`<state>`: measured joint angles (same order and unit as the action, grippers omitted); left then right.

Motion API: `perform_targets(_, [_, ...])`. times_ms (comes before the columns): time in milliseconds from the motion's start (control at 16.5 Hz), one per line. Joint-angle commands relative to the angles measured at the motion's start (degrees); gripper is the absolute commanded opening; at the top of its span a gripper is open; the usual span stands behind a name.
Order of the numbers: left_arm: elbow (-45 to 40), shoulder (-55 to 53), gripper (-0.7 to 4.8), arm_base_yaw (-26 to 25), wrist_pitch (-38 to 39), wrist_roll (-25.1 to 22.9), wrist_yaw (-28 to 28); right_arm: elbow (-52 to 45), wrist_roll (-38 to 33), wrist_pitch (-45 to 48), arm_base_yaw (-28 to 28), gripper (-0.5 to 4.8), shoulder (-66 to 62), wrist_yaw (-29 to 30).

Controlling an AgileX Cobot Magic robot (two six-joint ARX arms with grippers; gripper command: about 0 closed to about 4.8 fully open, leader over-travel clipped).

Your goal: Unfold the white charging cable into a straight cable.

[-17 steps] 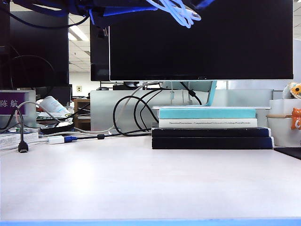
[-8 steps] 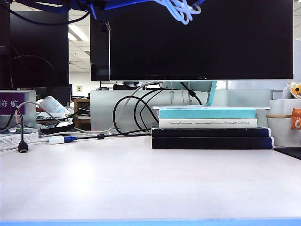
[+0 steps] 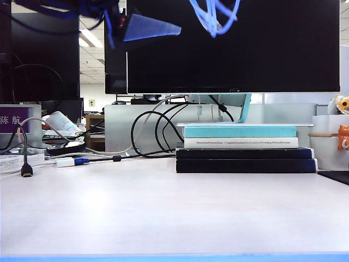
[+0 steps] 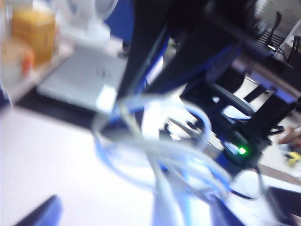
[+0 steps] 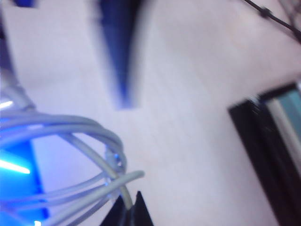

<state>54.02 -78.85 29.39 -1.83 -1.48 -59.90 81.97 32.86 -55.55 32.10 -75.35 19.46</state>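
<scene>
While the white charging cable (image 3: pixel 214 15) hangs bunched in loops at the top of the ext. view, high over the worktop (image 3: pixel 163 207) and in front of the dark monitor (image 3: pixel 234 49), I see only the left claw up there w/ it. The right claw (image 5: pixel 128 202) is clenched on the cable: in its wrist cam the dark fingertips meet around a strand, and several looped strands fan out from that pinch over the pale worktop far below. The left claw (image 3: pixel 150 27) sits just beside the bundle on the left of the ext. view, its blue finger pointing toward the loops but apart from them; it looks released, though the left wrist cam is too blurred for me to be sure. In that cam the cable (image 4: pixel 160 160) is a tangle of pale loops close in front of the claw.

Room-wise: the worktop under the bundle is bare all the way to its blue front edge (image 3: pixel 174 257). A stack of books (image 3: pixel 245 150) sits at the back, right of centre, black cables (image 3: pixel 155 131) curl behind it to the left, and a white adapter w/ blue plug (image 3: pixel 70 161) lies near the left edge.
</scene>
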Motion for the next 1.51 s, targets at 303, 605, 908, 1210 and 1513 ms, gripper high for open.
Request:
perform_targets(303, [0.2, 0.3, 4.79, 0.1, 4.3, 6.7, -2.1, 0.2, 0.0, 3.5, 0.0, -0.01, 0.2, -10.9])
perform_targets(605, [0.2, 0.3, 4.79, 7.7, -11.7, 17.0, 10.1, 0.2, -2.9, 11.1, 0.1, -0.02, 0.2, -10.8])
perform_targets(908, [0.2, 0.1, 4.79, 13.8, -17.0, 17.0, 29.5, 0.2, -2.9, 10.3, 0.1, -0.01, 0.2, -10.9])
perform_targets(1210, [0.1, 0.0, 4.79, 14.7, -20.0, 19.3, 34.2, 0.2, -4.2, 10.3, 0.1, -0.01, 0.4, -12.1])
perform_targets(1513, [0.1, 0.0, 2.55, 14.7, -19.1, 19.0, 34.4, 0.2, -6.6, 11.1, 0.1, -0.02, 0.5, -14.4])
